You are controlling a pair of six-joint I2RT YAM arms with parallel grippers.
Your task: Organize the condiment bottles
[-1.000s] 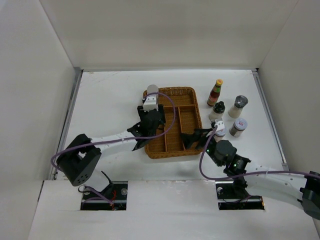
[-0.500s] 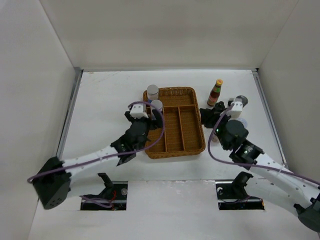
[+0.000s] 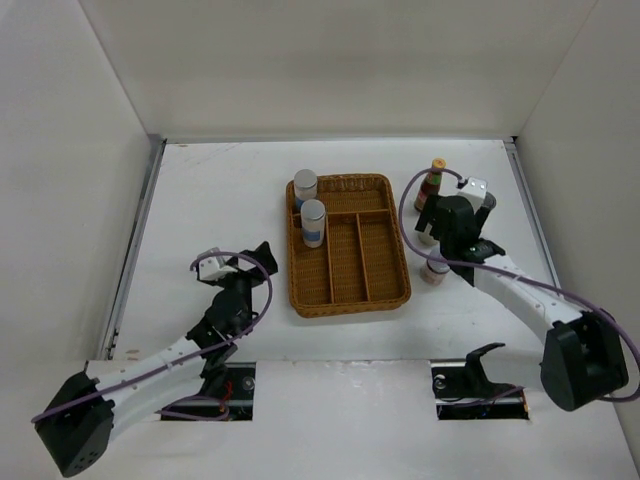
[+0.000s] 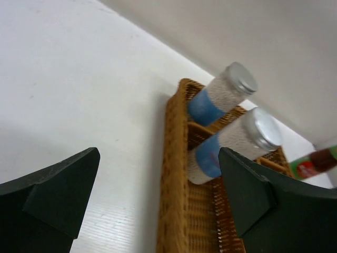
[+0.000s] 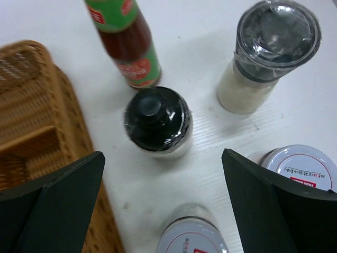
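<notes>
Just now the right arm (image 3: 510, 285) is hanging outstretched, its released claw (image 5: 162, 176) gaping, the black-capped bottle (image 5: 157, 120) standing at its twelve o'clock.

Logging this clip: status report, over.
Left claw, right claw open, empty. Two white bottles in tray, five bottles outside. Right claw above black-capped bottle.

The wicker tray (image 3: 350, 306) is woven brown, two white bottles (image 3: 313, 222) wear blue labels, and the black-capped bottle (image 5: 157, 121) is pale-bodied.
</notes>
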